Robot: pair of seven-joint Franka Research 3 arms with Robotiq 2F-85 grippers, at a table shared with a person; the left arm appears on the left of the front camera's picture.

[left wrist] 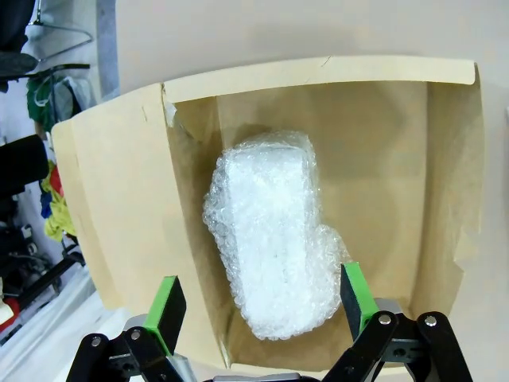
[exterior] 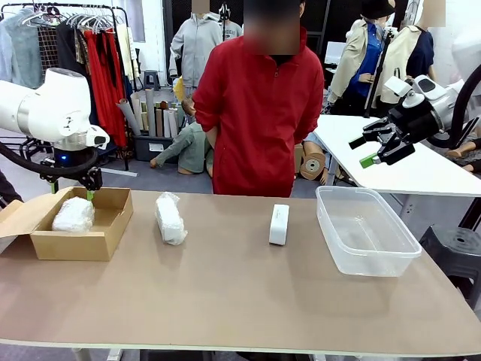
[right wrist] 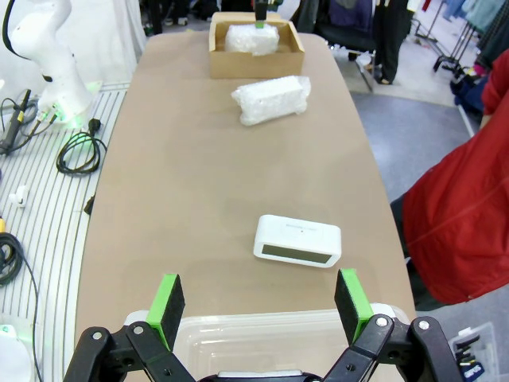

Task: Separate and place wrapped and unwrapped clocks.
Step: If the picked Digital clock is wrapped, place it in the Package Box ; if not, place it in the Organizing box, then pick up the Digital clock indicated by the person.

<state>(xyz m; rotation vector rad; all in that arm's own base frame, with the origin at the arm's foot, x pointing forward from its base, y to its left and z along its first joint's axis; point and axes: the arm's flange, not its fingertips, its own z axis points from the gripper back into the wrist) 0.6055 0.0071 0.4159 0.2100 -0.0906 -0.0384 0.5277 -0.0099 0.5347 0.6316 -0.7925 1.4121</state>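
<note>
Counting, we see one wrapped clock point(exterior: 73, 214) in the box point(exterior: 75, 245), a second wrapped clock point(exterior: 170, 219) and one bare clock point(exterior: 279, 224). Our left gripper point(left wrist: 261, 305) and right gripper point(right wrist: 259, 304) hang wide open, empty.

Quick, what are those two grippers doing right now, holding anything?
Left gripper: open, empty, above the wrapped clock in the cardboard box.
Right gripper: open, holding nothing.

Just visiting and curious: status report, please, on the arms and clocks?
Both jaws open, holding nothing. One wrapped clock in the cardboard box, left jaws above it; second wrapped clock and bare clock on the table. Nothing blocking them.
</note>
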